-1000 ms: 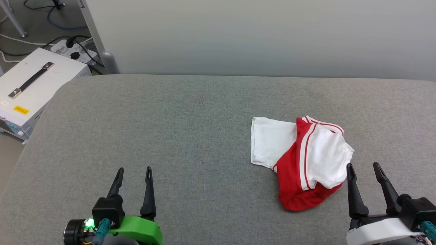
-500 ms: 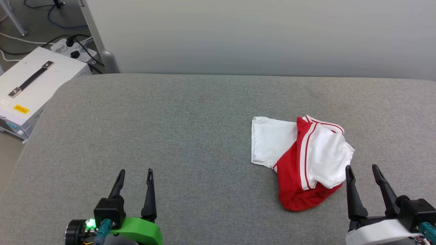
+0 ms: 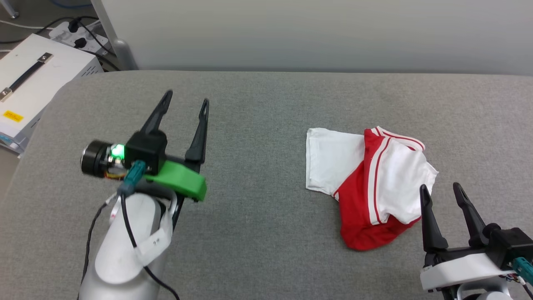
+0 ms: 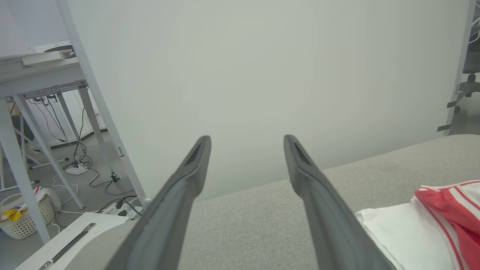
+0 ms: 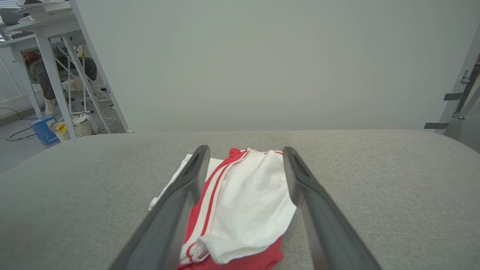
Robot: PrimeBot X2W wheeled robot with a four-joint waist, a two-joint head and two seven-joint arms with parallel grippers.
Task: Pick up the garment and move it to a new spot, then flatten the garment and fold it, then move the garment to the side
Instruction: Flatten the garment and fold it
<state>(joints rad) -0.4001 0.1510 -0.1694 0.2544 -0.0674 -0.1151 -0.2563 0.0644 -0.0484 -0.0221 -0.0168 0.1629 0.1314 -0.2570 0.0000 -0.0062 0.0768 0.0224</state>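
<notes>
Jaws of the right gripper (image 3: 440,188) stand spread and empty at the lower right of the head view, fingers pointing away from the robot. Its left finger overlaps the near right edge of the garment (image 3: 370,187); whether it touches the cloth cannot be told. In the right wrist view the garment lies straight ahead, framed between the two fingers.

The garment sits in a loose heap on the right half of the grey pad (image 3: 266,125). One white sleeve lies flat on its left side. The red body bulges toward the robot, and red-and-white stripe trim runs across it. A second white sleeve is draped over the top.

The left gripper (image 3: 187,96) hangs above the left half of the pad, well apart from the garment. Its jaws are spread wide and hold nothing. A green light glows by its green mount. In the left wrist view the garment shows at the lower right corner.

Beyond the pad's far edge rises a pale panel (image 3: 291,33). Off the far left corner sit a white case (image 3: 29,79) with a black handle and a power strip (image 3: 79,35) with plugs.
</notes>
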